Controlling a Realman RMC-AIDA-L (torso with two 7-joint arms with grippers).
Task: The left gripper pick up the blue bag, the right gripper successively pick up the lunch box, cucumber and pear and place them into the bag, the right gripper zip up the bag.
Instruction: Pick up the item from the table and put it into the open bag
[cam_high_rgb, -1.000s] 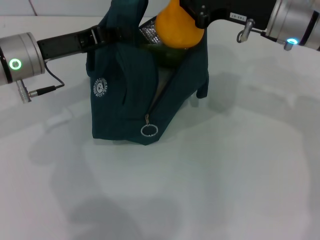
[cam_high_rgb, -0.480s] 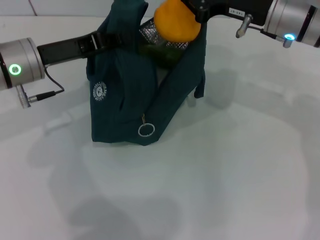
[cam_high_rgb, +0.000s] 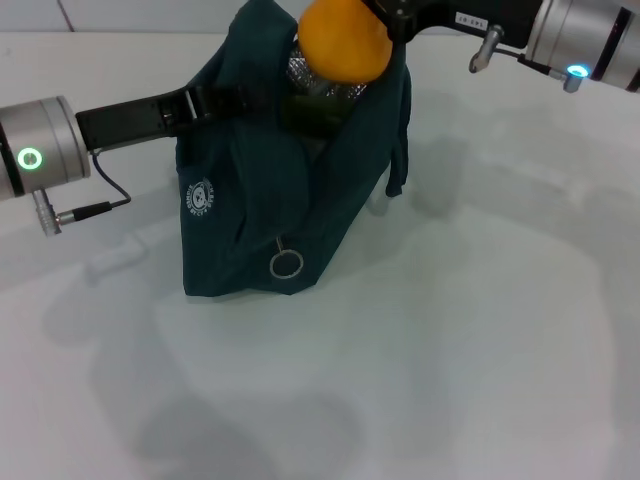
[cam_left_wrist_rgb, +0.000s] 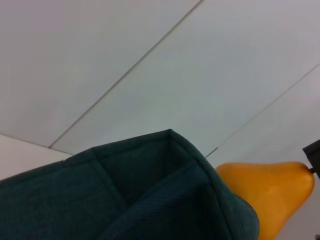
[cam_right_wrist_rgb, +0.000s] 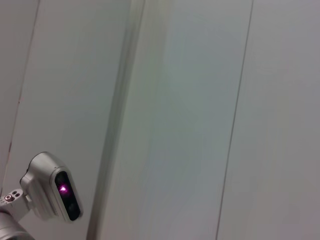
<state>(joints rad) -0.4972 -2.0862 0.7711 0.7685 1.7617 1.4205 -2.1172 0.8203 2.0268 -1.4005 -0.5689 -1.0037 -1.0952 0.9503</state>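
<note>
The pear (cam_high_rgb: 345, 42) has drifted left over the blue bag (cam_high_rgb: 270, 200), apparently clamped by the right gripper (cam_high_rgb: 392, 14), while the left gripper (cam_high_rgb: 215, 100) grips the bag's edge; lowering and release come next.

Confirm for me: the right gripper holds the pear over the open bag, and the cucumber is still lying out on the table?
Not quite. The cucumber is already inside the blue bag, as the head view shows. The right gripper does hold the pear over the opening.

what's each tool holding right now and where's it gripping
The right tool holds the pear by its upper end, over the open blue bag. The left tool holds the bag by its upper edge.
</note>
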